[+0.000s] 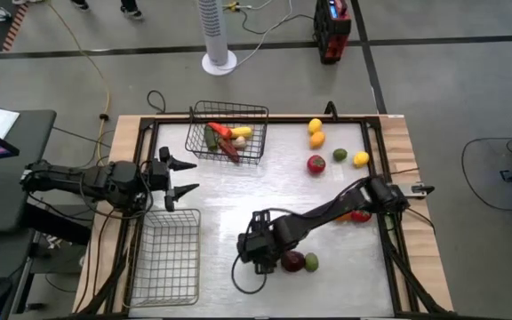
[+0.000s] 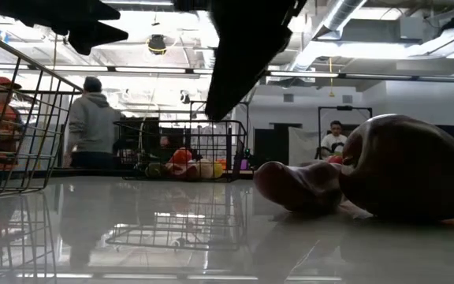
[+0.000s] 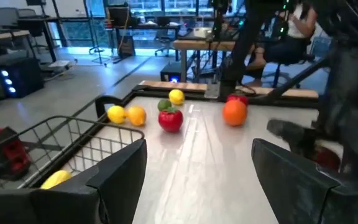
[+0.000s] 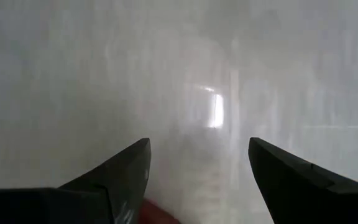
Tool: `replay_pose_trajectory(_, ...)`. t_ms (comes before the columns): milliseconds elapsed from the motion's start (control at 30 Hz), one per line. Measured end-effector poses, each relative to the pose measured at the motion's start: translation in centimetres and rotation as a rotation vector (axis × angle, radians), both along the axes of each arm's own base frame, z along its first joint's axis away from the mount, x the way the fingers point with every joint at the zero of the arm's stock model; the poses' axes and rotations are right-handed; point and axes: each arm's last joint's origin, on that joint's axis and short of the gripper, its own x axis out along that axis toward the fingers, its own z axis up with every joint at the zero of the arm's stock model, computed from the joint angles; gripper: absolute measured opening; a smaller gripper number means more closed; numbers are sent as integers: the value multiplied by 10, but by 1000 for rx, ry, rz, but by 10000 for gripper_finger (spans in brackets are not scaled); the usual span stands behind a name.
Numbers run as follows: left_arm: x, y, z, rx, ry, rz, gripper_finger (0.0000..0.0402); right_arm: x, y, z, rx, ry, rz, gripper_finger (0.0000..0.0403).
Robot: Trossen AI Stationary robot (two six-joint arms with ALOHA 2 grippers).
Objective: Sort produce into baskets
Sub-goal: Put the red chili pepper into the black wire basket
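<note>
The left end effector (image 1: 185, 176) is hovering with its fingers spread apart between the empty dark wire-mesh basket (image 1: 169, 258) and the second dark wire-mesh basket (image 1: 228, 132) holding red, yellow and green toy produce (image 1: 224, 138). The right end effector (image 1: 258, 252), fingers spread wide, is sitting low over the white table (image 1: 265, 187) beside a dark red toy fruit (image 1: 292, 260) and a green lime (image 1: 310, 261). Loose toy lemons, an orange and a tomato (image 1: 316, 164) are lying farther right.

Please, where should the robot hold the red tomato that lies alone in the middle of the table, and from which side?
Probably from straight above, closing on the round body of the red tomato at its widest part. It sits apart from the lime and the orange, so fingers fit either side. The open right end effector is nearer.
</note>
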Motion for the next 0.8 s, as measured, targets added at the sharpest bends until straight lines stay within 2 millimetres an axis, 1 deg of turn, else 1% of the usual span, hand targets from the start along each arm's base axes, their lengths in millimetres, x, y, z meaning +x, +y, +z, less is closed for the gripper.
replay_pose_trajectory(100,0,-1,0,-23,-1,-32,279,12,7,5,6,-15,5,300)
replay_pose_trajectory(200,0,-2,0,-43,-8,-76,279,20,10,9,7,-14,7,300)
replay_pose_trajectory(300,1,-4,0,-49,-8,-125,279,23,7,8,-8,6,-6,300)
replay_pose_trajectory(367,1,-5,0,-61,-8,-157,279,27,4,14,6,-16,-30,300)
replay_pose_trajectory(500,0,-7,1,-81,-13,-245,279,28,4,22,16,-36,-38,300)
replay_pose_trajectory(667,0,-9,2,-86,-18,-294,279,28,4,22,7,-38,-42,300)
replay_pose_trajectory(800,-1,-9,-3,-86,34,-311,279,27,4,20,-1,-20,-42,300)
